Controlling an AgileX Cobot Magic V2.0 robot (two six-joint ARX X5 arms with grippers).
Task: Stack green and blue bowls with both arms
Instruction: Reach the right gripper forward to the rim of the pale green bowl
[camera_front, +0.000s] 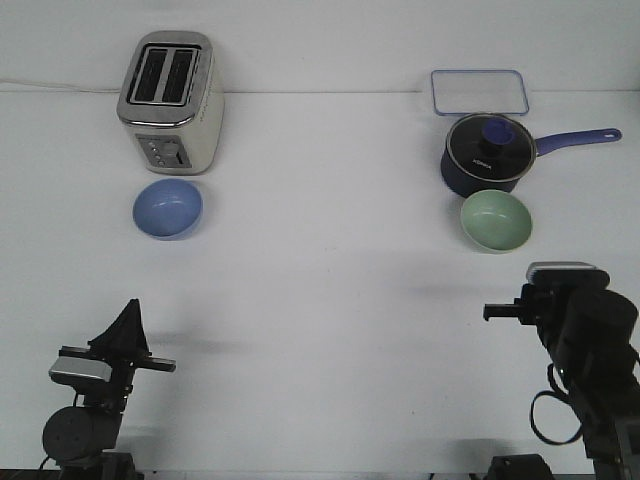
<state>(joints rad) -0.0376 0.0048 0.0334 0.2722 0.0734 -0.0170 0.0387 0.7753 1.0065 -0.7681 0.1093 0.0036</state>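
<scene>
The light blue bowl (168, 208) sits upright on the white table at the left, just in front of the toaster. The pale green bowl (496, 220) sits upright at the right, just in front of the navy saucepan. Both bowls are empty and far apart. My left gripper (131, 304) is low at the near left, well short of the blue bowl; its fingers meet in a point and hold nothing. My right gripper (556, 284) is at the near right, a little nearer than the green bowl; its fingers are hidden behind the wrist.
A cream two-slot toaster (170, 100) stands at the back left. A dark navy lidded saucepan (486, 152) with its handle pointing right stands behind the green bowl. A clear rectangular container (479, 92) lies at the back right.
</scene>
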